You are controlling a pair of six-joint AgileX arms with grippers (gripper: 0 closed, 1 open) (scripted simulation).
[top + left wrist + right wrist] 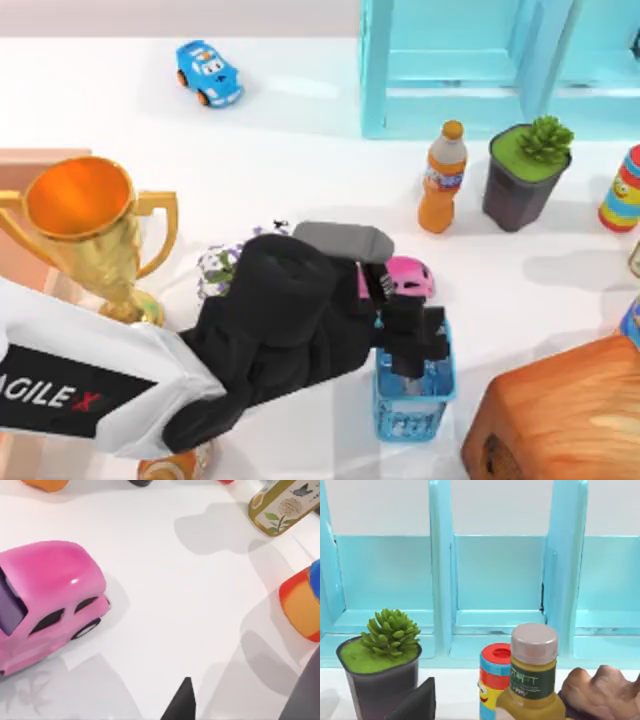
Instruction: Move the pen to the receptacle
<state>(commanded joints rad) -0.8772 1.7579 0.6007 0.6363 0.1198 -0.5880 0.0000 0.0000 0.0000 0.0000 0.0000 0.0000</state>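
- Top view: the left end effector (412, 345) hangs directly over the blue basket (446, 392). A dark slim shape under it, which I take for the pen (408, 373), seems to stand upright inside the basket. The pink car (408, 276) sits just behind.
- Left wrist view: the fingertips (183, 704) are spread wide over the bare table (190, 605), with nothing between them.
- Right wrist view: the right end effector (419, 703) is parked far off, facing the turquoise shelf (497, 575). I cannot tell its state.

Left claw (408, 352) low, perhaps parted
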